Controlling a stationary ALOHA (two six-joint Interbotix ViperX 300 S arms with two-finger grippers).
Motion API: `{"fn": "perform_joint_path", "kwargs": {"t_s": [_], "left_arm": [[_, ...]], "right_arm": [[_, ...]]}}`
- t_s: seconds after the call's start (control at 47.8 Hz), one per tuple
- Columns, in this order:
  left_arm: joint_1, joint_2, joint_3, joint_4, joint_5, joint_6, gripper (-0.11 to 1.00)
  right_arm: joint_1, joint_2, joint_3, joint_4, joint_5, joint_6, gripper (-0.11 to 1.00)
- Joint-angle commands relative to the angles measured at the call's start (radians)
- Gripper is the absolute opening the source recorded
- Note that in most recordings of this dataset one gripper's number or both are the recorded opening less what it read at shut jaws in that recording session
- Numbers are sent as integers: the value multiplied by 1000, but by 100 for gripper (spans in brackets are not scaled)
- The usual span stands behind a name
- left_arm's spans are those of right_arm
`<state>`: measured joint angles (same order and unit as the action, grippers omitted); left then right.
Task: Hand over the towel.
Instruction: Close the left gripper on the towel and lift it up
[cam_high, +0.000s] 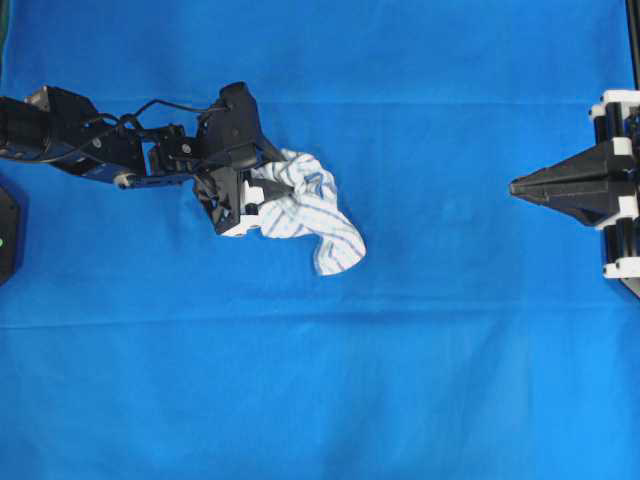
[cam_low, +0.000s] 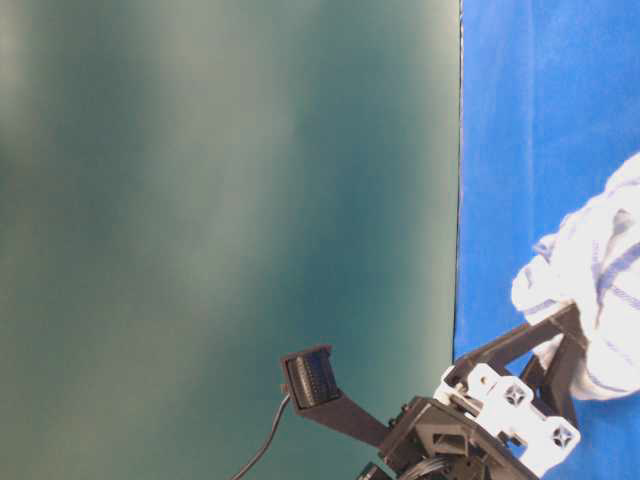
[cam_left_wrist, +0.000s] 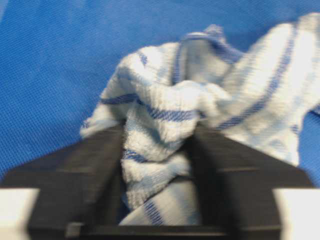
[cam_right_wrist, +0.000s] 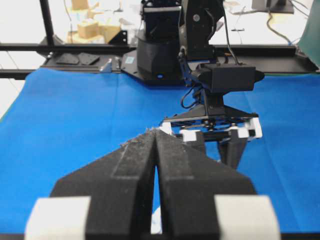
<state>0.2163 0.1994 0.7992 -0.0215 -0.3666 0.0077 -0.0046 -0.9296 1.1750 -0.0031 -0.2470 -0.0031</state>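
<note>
Towel (cam_high: 310, 212), apparently one, two pincers.

The table (cam_high: 320, 400) is covered edge to edge by a plain blue sheet (cam_high: 430, 90), smooth apart from faint fold lines that run across it, one above the middle and one below. On the sheet lies the towel (cam_high: 315, 215), a small crumpled white cloth with thin blue stripes, just to the nine o'clock side of the centre in the overhead view; its loose end trails toward five o'clock. In the table-level view the sheet's edge meets a dark green backdrop (cam_low: 220, 200) behind the table.
</note>
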Motion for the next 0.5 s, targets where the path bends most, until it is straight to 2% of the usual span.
{"fn": "perform_joint_path", "kwargs": {"t_s": [0.0,0.063,0.084,0.481], "left_arm": [[5,-34,-17,-2,-2,0,21],[3,-64,-23,-2,-2,0,8],[2,-81,-28,-2,-2,0,7],[-52,-377,-72,-2,-12,5,7]], "right_arm": [[-2,6,-25,-2,-5,-2,0],[-2,6,-26,0,-5,-2,0],[-2,5,-25,0,-5,-2,0],[-2,6,-28,0,-5,-2,0]]}}
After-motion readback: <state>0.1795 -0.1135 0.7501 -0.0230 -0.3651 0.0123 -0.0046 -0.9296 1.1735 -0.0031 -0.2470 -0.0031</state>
